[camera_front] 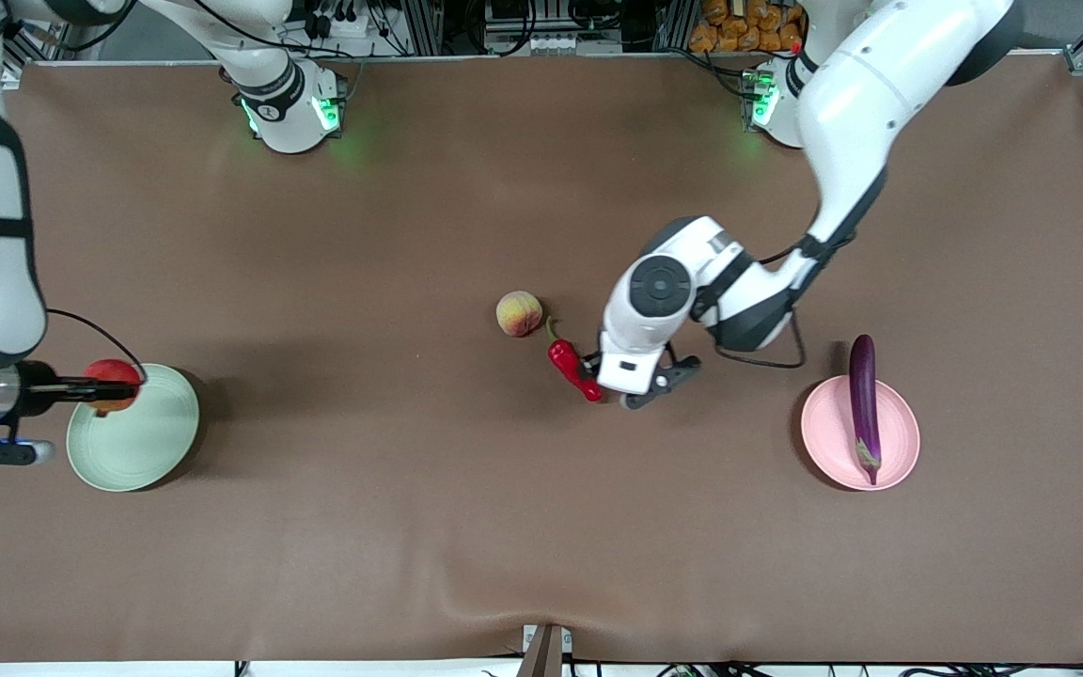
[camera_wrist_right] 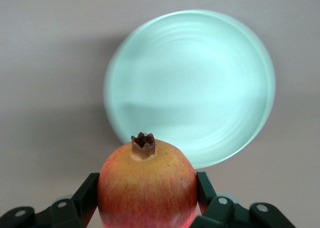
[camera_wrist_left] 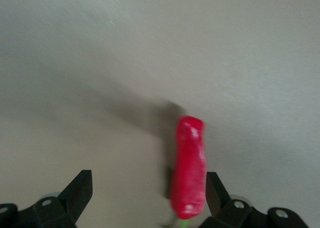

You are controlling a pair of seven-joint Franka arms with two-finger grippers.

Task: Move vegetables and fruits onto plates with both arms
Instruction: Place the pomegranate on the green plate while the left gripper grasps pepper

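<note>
the right pincer (camera_front: 118, 387) grips the red fruit (camera_front: 112, 373) over the green plate's (camera_front: 142, 442) rim. the left pincer (camera_front: 612, 395) hovers open by the chili (camera_front: 572, 367), near the peach (camera_front: 519, 313). the eggplant (camera_front: 864, 404) lies on the pink plate (camera_front: 828, 428).

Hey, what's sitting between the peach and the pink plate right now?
In the front view, the red chili pepper and the open left claw above it lie between the peach and the pink plate; the remaining table is bare.

Purple eggplant (camera_front: 863, 395), pink plate (camera_front: 828, 447); red chili (camera_front: 572, 367).
</note>
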